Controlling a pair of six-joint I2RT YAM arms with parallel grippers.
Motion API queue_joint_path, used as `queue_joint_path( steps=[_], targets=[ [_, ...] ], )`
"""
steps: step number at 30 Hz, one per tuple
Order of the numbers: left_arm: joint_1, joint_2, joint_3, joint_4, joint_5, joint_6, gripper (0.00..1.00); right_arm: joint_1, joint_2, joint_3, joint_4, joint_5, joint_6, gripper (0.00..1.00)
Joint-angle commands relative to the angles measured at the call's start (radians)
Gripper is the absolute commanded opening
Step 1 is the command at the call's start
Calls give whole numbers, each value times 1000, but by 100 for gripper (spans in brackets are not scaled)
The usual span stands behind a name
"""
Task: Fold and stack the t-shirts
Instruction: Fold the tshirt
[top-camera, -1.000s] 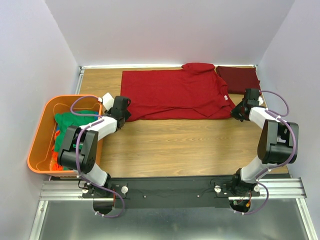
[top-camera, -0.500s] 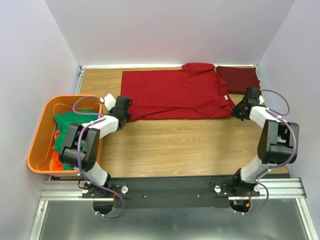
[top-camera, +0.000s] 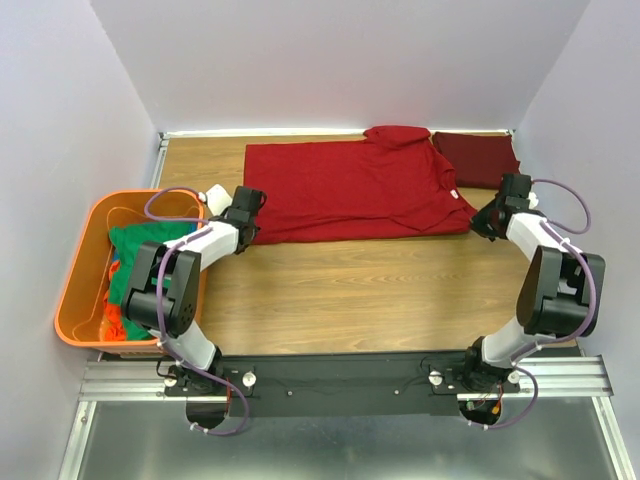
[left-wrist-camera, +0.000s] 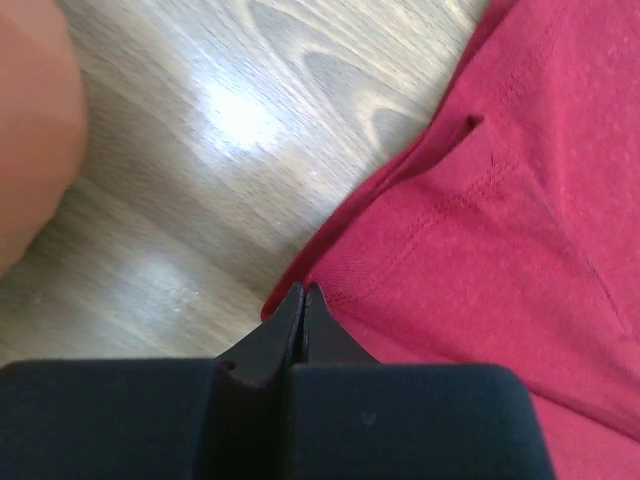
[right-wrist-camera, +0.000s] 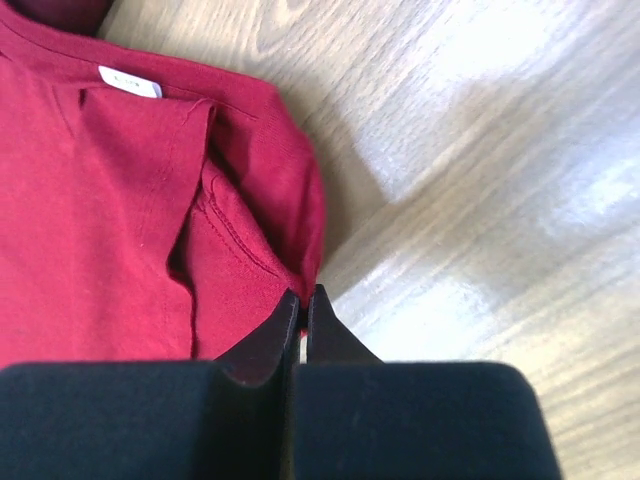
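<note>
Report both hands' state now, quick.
Left hand: closed, pinching the red t-shirt at its near left corner.
Right hand: closed, pinching the same shirt's near right corner.

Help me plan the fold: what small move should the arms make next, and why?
Probably pull both corners slightly toward the robot together. The left gripper and right gripper are shut at the two near corners of the red shirt, seemingly pinching cloth, and it lies flat.
</note>
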Motion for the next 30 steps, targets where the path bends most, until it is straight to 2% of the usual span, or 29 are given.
queue_joint_path(
  steps=[1, 8, 17, 20, 22, 23, 24, 25, 26, 27, 28, 30],
  targets=[
    [14, -51, 20, -102, -84, -23, 0, -25, -69, 10, -59, 48, -16, 3],
    [16, -138, -68, -121, -42, -46, 0, -51, -155, -30, -110, 45, -27, 3],
    [7, -292, -205, -119, -10, -63, 0, -120, -267, -170, -153, 5, -24, 7],
    [-15, -335, -240, -121, -2, -75, 0, -138, -308, -230, -155, -17, -5, 11],
    [-36, -348, -265, -122, 2, -83, 0, -148, -328, -260, -156, -17, 5, 22],
    [-41, -355, -273, -124, 5, -83, 4, -148, -345, -265, -158, -18, 5, 26],
    [-45, -373, -279, -124, 7, -83, 18, -149, -351, -268, -159, -21, 7, 31],
    [-47, -387, -288, -123, 10, -83, 27, -148, -357, -270, -161, -28, 8, 37],
    [-48, -401, -290, -122, 13, -71, 34, -149, -365, -268, -162, -28, 10, 52],
    [-48, -436, -287, -119, 18, -56, 41, -148, -377, -262, -162, -63, 5, 57],
    [-48, -453, -270, -132, 18, -48, 42, -148, -384, -254, -165, -83, -22, 62],
    [-48, -511, -245, -135, 18, -4, 46, -148, -397, -225, -167, -130, -62, 63]
  ],
)
